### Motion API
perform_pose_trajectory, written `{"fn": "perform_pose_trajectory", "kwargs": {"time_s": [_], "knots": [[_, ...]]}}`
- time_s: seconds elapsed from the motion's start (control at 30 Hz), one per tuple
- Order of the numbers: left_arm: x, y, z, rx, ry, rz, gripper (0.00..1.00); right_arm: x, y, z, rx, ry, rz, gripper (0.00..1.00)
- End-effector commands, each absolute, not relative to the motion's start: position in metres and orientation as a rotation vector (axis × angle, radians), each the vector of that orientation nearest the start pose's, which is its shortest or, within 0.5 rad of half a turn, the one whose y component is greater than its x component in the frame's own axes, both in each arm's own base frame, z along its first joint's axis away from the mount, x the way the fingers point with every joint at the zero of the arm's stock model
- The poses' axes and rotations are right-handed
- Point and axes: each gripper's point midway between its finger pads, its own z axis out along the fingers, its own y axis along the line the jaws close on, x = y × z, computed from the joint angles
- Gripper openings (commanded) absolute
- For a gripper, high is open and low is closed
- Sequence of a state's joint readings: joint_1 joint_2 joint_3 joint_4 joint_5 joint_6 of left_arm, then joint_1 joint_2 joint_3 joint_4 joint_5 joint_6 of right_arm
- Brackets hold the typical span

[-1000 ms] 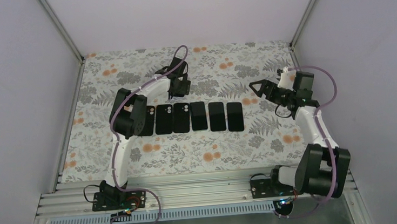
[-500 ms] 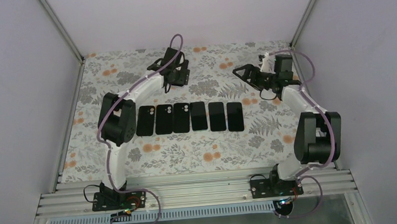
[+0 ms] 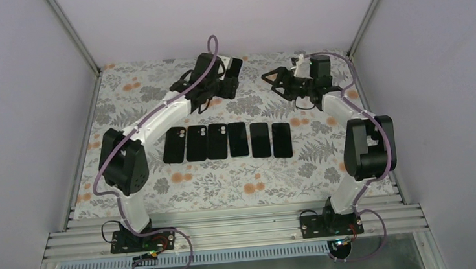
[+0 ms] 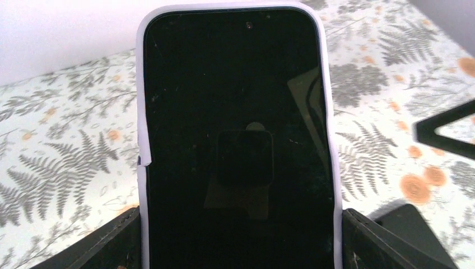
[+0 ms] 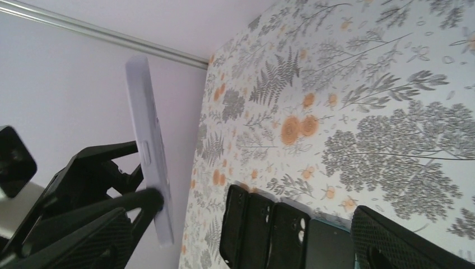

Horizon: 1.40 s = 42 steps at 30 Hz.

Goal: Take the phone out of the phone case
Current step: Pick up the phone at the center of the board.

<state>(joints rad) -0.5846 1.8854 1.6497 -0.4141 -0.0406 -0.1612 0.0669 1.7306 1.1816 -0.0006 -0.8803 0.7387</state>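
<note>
Phone (image 4: 235, 140) sits fully inside its pale, whitish phone case (image 4: 141, 112), with the screen dark and facing the left wrist camera. The case rim wraps both long sides and the top. Left hand (image 4: 241, 235) is gripping the phone case by its long edges near the lower end, with a black finger (image 4: 120, 235) pressed on each side. So the whole thing is up in the air over the far part of the desk (image 3: 278, 176), not touching the floral cover. From the right wrist view you get the case edge-on, with a little button bump showing along the side.

Right hand (image 3: 277, 82) is spread wide with nothing in it. It's hovering near the held phone on its right side, fingers aimed toward it but clearly apart from it. One of its fingers pokes into the left wrist view at the right edge.

Down on the desk, closer to the arm bases, there's a tidy row of six black phones (image 3: 228, 141) lying flat side by side. The three on the left show camera cutouts. Can't tell whether those are bare phones or cased ones
</note>
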Motion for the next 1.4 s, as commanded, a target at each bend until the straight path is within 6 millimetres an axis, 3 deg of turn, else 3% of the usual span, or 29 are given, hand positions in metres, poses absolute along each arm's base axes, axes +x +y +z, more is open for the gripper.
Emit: {"fn": "perform_pose_trajectory", "kwargs": {"time_s": [0.0,0.4,0.93,1.2,1.27,1.37], "knots": [[0.45,-0.324,0.264,0.499,2.047,-0.457,0.67,0.448,0.181,0.229,0.104,2.139,1.475,0.92],[0.427,-0.357,0.261,0.579,2.032,-0.511,0.67,0.441,0.196,0.242,0.038,2.111,1.511,0.78],[0.418,-0.38,0.269,0.61,2.006,-0.557,0.67,0.424,0.212,0.25,-0.017,2.093,1.553,0.4],[0.416,-0.386,0.279,0.611,1.992,-0.596,0.68,0.423,0.214,0.251,-0.027,2.087,1.56,0.14],[0.415,-0.385,0.279,0.617,1.994,-0.589,0.72,0.418,0.213,0.265,-0.054,2.057,1.552,0.06],[0.412,-0.383,0.279,0.651,2.014,-0.576,0.92,0.419,0.209,0.279,-0.083,2.023,1.536,0.04]]}}
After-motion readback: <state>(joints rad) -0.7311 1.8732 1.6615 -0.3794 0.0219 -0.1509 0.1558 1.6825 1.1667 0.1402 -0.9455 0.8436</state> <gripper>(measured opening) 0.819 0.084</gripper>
